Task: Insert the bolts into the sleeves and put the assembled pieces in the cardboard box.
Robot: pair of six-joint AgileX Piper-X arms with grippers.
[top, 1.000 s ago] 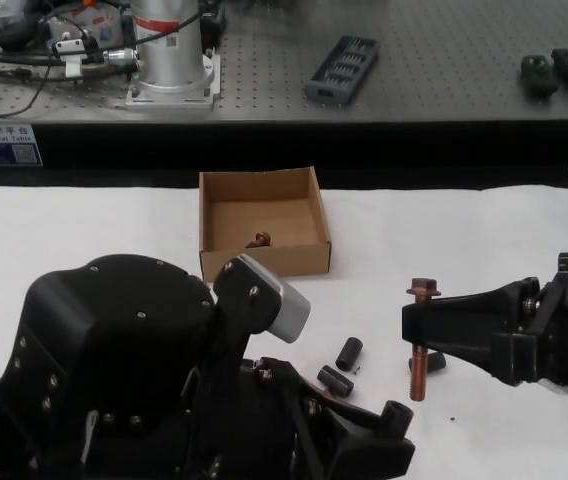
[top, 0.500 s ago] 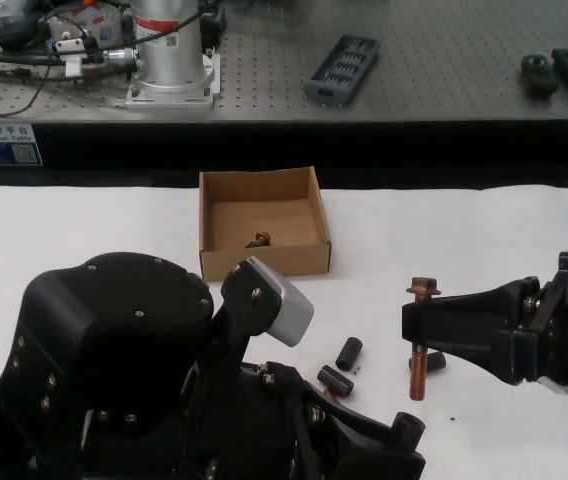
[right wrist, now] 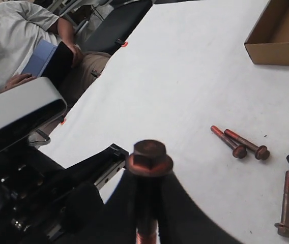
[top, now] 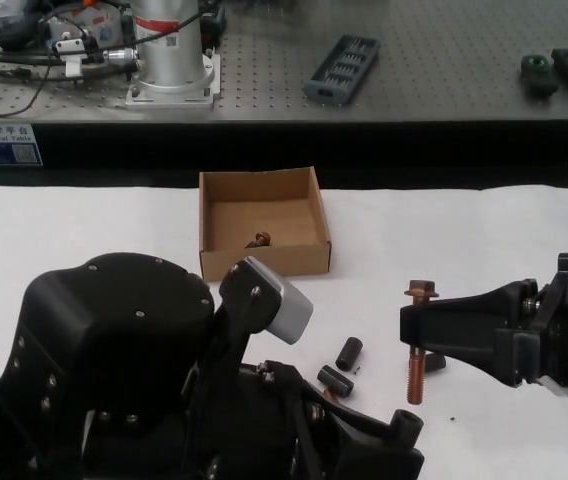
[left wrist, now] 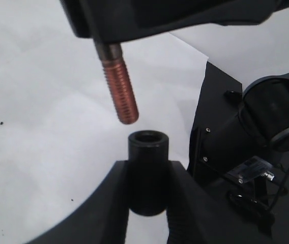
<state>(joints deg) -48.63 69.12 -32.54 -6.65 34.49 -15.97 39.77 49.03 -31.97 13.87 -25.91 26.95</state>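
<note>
You have one sign to look at: a white-and-blue plate [top: 2,143] with two lines of dark lettering on its white upper part, fixed to the dark front edge of the perforated bench [top: 444,40], at its left end. Its lettering is too small for you to read it off reliably.

Bolt [left wrist: 119,89] is coppery metal with a slight sheen and ridged threads. Sleeve [left wrist: 147,168] looks smooth matt black. Cardboard box [top: 264,258] is dull brown. Bench cover [top: 464,240] is matt white.

Cu bolt [left wrist: 121,91] over sleeve [left wrist: 148,170]
L gripper [left wrist: 148,175] clamps black sleeve upright; bolt's threaded tip just above bore, slightly off-ctr, not touching.
</note>
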